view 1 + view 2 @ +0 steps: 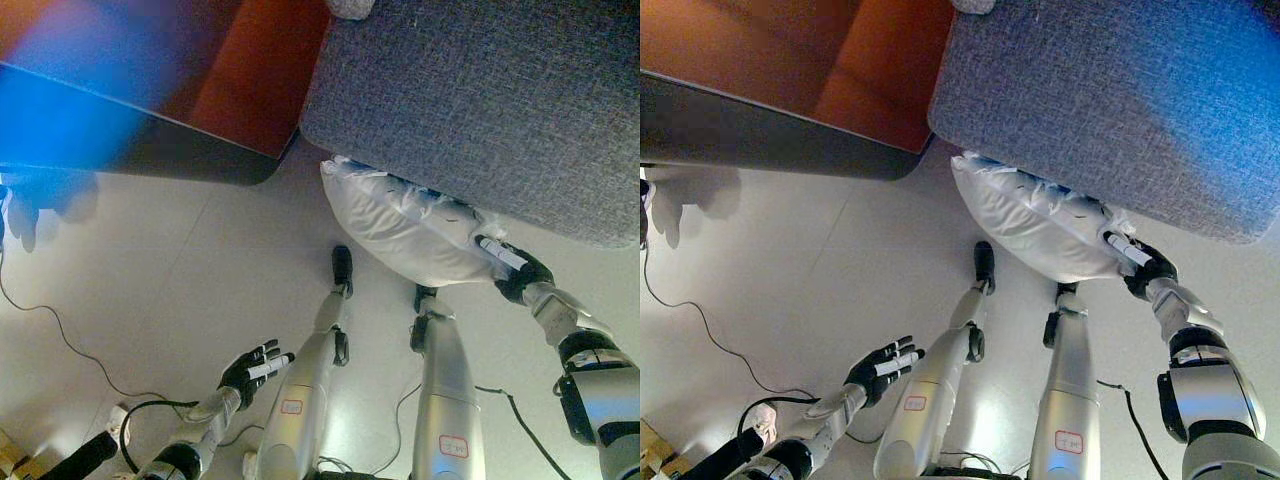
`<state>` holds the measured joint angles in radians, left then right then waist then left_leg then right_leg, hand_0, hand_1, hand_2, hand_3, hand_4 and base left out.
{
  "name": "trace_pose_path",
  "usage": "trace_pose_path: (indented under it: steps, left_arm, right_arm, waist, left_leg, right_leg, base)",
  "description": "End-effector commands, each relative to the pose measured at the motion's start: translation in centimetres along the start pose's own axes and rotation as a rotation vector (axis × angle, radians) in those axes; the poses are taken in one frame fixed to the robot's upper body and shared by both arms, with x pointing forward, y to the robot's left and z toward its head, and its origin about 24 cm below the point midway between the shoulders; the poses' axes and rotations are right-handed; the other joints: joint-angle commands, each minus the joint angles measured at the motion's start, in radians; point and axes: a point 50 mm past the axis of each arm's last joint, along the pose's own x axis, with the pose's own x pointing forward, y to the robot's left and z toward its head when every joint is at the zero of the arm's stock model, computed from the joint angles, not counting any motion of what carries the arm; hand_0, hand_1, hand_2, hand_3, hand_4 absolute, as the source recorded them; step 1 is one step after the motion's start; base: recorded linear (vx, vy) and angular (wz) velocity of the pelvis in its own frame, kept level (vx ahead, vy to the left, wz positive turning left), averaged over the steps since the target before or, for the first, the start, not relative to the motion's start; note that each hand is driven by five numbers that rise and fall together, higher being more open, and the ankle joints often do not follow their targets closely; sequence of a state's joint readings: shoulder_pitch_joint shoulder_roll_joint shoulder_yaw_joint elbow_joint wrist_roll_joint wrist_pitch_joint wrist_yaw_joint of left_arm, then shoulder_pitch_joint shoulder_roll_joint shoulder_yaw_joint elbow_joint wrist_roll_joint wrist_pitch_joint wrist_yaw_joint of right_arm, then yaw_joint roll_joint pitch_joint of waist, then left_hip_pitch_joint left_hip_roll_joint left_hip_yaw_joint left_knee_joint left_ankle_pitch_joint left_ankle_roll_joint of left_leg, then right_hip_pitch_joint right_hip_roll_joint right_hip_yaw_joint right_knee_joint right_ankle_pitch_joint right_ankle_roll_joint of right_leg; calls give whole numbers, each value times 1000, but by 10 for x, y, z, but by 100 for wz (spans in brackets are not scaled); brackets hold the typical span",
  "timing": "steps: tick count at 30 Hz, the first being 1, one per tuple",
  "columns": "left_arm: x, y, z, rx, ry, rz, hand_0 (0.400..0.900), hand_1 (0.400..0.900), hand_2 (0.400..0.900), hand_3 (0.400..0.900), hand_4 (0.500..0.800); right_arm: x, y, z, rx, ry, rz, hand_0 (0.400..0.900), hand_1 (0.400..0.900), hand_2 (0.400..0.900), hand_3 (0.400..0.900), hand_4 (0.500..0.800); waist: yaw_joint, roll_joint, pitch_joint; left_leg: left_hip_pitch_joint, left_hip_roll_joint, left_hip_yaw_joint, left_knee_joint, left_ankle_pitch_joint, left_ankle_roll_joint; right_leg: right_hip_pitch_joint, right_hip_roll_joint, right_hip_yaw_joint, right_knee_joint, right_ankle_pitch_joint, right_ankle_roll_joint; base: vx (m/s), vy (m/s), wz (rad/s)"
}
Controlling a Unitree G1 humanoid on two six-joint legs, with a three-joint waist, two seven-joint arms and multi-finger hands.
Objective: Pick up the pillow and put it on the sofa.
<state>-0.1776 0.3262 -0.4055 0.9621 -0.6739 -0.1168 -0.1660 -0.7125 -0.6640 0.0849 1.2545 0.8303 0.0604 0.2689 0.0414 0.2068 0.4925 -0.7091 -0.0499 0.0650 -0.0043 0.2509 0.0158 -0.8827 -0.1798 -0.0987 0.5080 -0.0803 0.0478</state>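
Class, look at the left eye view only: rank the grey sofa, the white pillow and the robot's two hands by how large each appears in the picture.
1. Grey sofa, largest, though cut off by the view's edges.
2. White pillow.
3. Left hand and right hand: they look alike in size, and the right is partly hidden against the pillow, so no ranking between them.

Right hand (518,268) at pillow's lower right corner, fingers curled onto its edge, partly white finger lying across the cover. Pillow (405,225): white, puffy, stretching up and left from that hand, upper edge tucked against the sofa front, lower edge hanging above the floor. Sofa (480,95): grey, coarse-woven, directly above right hand and pillow. Left hand (255,368) low and well to the left of the right one, fingers spread and relaxed, holding nothing, over pale floor (170,270). Red-brown table (250,85) with dark rim far above left hand, its corner just beside the sofa's left edge.
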Motion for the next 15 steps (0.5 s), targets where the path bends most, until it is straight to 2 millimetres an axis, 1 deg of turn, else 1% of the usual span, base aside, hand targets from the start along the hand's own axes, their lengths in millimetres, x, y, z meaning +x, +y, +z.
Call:
trace_pose_path:
  steps: [1, 8, 10, 15]
  left_arm:
    - [-9, -5, -31, -40, 73, 0, 900, 900, 900, 900, 800]
    - [-10, -4, -35, -40, 76, 1, 900, 900, 900, 900, 800]
    - [-12, -1, -36, -41, 76, 6, 900, 900, 900, 900, 800]
    - [-14, 8, -37, -38, 88, 29, 900, 900, 900, 900, 800]
  right_arm:
    - [-5, 0, 53, 11, -180, 68, 400, 400, 400, 400, 500]
    - [-6, -2, 47, 4, -175, 92, 400, 400, 400, 400, 500]
    - [-7, -4, 44, -4, -167, 107, 400, 400, 400, 400, 500]
    - [-7, 0, 30, -38, -139, 153, 400, 400, 400, 400, 500]
  waist:
    - [-14, 83, 27]
    - [-18, 70, 27]
    - [-21, 61, 27]
    - [-30, 27, 27]
  left_leg:
    - [27, -57, 8, 154, -197, -63]
    - [67, -51, 12, 143, -203, -63]
    - [92, -49, 11, 137, -207, -62]
    - [160, -41, 10, 134, -221, -61]
  right_leg:
    - [91, 55, -34, -183, 53, 6]
    - [129, 52, -43, -198, 54, 6]
    - [153, 52, -46, -209, 57, 6]
    - [226, 55, -53, -227, 56, 6]
  base:
    - [0, 0, 0]
    - [5, 1, 0]
    - [37, 3, -2]
    - [42, -16, -1]
